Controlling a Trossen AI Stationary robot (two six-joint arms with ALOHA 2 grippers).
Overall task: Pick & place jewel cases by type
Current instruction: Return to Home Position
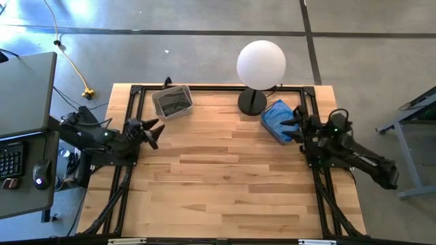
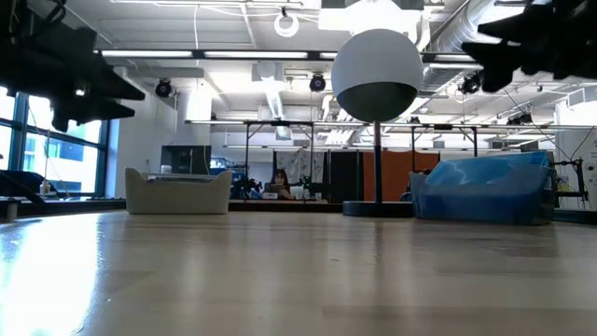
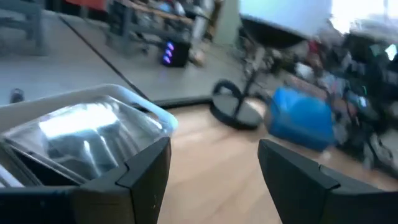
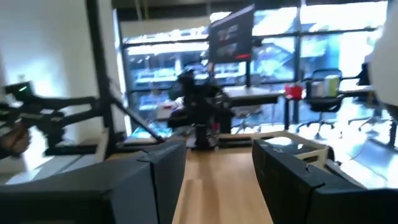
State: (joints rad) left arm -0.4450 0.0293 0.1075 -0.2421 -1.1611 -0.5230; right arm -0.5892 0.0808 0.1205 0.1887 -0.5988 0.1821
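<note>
Both arms hover above the table, holding nothing. My left gripper [image 1: 155, 131] [image 3: 211, 177] is open at the table's left side, just near of the pale bin [image 1: 172, 102]. In the left wrist view, dark glossy jewel cases [image 3: 78, 140] lie inside that bin. My right gripper [image 1: 294, 124] [image 4: 217, 180] is open at the table's right side, right beside the translucent blue jewel cases [image 1: 276, 119] [image 2: 480, 187]. These sit heaped at the far right; the bin under them is hidden.
A white globe lamp [image 1: 261, 62] stands on a black round base [image 1: 252, 102] at the far edge, between the two bins. Bare wood [image 1: 225, 184] spreads across the table's middle and near half. A desk with a keyboard [image 1: 10, 156] stands to the left.
</note>
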